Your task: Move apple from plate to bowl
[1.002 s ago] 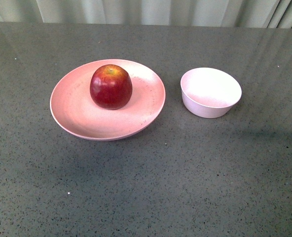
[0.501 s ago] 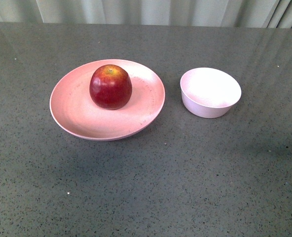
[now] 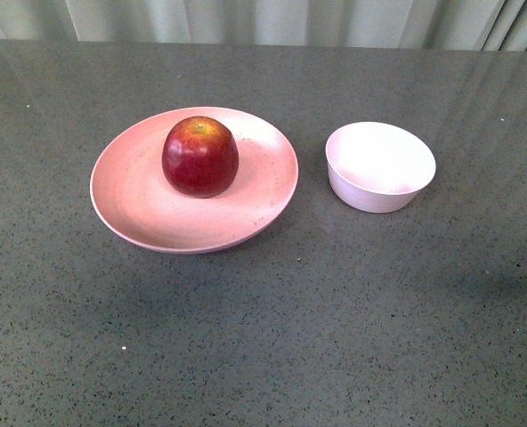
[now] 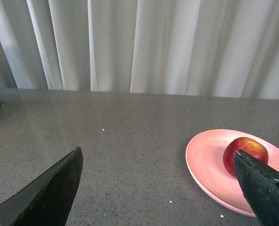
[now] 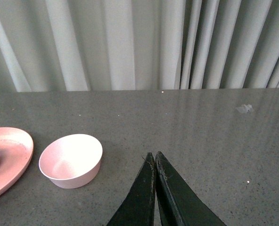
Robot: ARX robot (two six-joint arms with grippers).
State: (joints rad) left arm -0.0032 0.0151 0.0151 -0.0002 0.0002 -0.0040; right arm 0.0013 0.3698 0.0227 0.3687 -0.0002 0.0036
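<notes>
1. Front view, nearest edge: bare grey surface [image 3: 272, 347], and neither arm is in shot.
2. Left wrist view: the left tool [image 4: 158, 151] has its fingers spread wide with nothing between them. It is well clear of the plate [image 3: 130, 209].
3. Right wrist view: the right tool [image 5: 153, 157] is pressed together and empty, near the bowl [image 3: 370, 197] but apart from it.
4. Mid-surface: the apple [image 3: 200, 157] sits on the plate's far half, stem dip up. The bowl stands empty just beside the plate, not touching it.
5. Far back: a pale curtain [image 3: 263, 20].
6. Risks:
   - The apple is glossy and round, so an off-centre pinch could squirt it out across the plate.
   - A finger pressing the shallow rim could tip or slide the plate.
   - The bowl is barely wider than the apple, so a misaligned release could clip its rim, topple it, or send the apple rolling.
</notes>
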